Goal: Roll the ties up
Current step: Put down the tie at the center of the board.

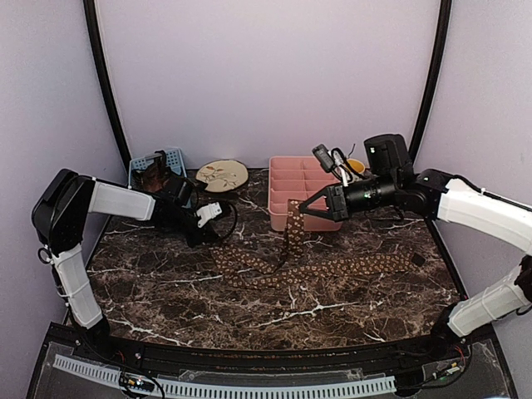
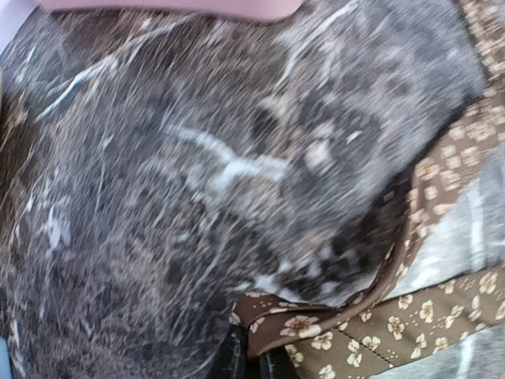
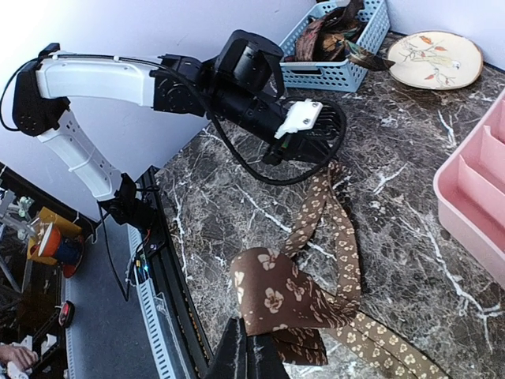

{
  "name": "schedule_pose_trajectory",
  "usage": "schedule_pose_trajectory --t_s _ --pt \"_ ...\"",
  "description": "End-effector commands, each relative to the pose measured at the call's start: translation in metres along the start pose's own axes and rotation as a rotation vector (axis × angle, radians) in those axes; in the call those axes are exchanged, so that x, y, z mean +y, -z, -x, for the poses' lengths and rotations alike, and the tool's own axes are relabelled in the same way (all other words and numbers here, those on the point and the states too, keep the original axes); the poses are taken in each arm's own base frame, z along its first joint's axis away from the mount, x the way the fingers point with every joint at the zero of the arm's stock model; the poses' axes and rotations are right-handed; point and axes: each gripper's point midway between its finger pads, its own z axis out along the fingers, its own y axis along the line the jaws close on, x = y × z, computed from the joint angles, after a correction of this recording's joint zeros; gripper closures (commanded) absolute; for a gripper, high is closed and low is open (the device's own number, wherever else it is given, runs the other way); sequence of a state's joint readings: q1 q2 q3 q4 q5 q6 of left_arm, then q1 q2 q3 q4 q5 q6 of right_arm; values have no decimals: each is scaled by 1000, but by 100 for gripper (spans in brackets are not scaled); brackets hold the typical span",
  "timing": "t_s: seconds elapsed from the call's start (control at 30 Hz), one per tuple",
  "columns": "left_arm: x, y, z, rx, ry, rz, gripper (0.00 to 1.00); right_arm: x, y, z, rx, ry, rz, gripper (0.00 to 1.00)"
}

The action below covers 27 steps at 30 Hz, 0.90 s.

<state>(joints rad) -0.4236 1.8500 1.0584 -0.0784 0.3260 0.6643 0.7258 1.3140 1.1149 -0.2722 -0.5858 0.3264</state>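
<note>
While your right claw (image 3: 251,351) holds one end of the tie (image 1: 332,270) aloft, your left claw (image 2: 254,362) pinches the middle.
The other end lies slack on the table (image 1: 166,291).

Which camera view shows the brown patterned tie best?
Top external: the tie shows nearly whole, lying across the table with one end lifted by the right end effector. Right wrist shows only that pinched end and a stretch; left wrist shows a blurred piece.
</note>
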Motion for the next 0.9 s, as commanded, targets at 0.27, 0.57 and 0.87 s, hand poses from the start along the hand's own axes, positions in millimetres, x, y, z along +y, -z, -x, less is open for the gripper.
schedule_pose_trajectory --t_s 0.27,0.57,0.87 --pt "-122 172 101 -405 170 -598 100 -43 46 -2 -52 28 -134 100" --pt "-139 190 56 -246 207 -453 100 -68 72 -24 -12 40 -273 100" --pt "-124 149 -32 214 201 -301 100 -111 44 -63 174 -77 -326 100"
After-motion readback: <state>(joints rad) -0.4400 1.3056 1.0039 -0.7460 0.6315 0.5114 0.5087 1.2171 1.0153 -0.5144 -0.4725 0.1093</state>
